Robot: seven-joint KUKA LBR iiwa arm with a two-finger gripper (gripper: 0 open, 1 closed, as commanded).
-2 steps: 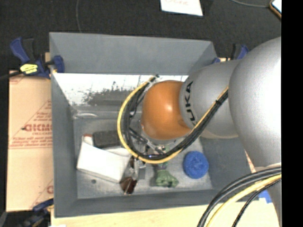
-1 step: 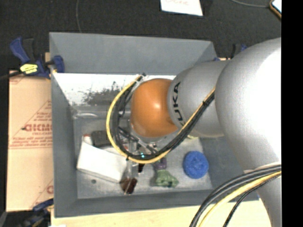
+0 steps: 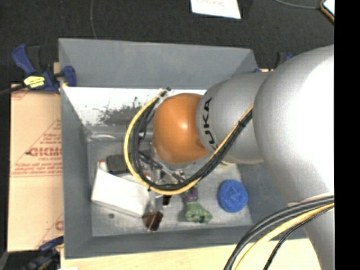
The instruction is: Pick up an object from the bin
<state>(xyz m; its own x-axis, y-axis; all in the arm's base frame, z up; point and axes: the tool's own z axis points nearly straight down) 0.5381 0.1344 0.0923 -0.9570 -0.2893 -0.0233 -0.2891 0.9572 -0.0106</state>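
Low over the front of the bin's floor, beneath the arm's orange wrist cover [image 3: 177, 128] and its loops of yellow and black cable, the end effector [image 3: 156, 206] hangs just above a small dark reddish-brown thing [image 3: 153, 221]. This lies close to the bin's near wall. Whether the end effector is clenched or released I cannot tell, since the wrist and cables hide it, and nothing can be seen gripped.

Just beside the dark reddish-brown thing, on its left, a flat white box [image 3: 117, 193] lies tilted on the floor. A dark grey block [image 3: 115, 163] sits behind it. On the right are a small purple piece [image 3: 192, 196] and a lumpy green figure [image 3: 196, 213] just in front of it. Further right, and apart from them, is a rough blue ball [image 3: 232, 196].

The grey metal bin [image 3: 157, 66] has sloping walls, the far one speckled with dark marks. Around it spreads a dark surface [image 3: 112, 10], on which a white paper note [image 3: 215, 4] lies beyond the far side.
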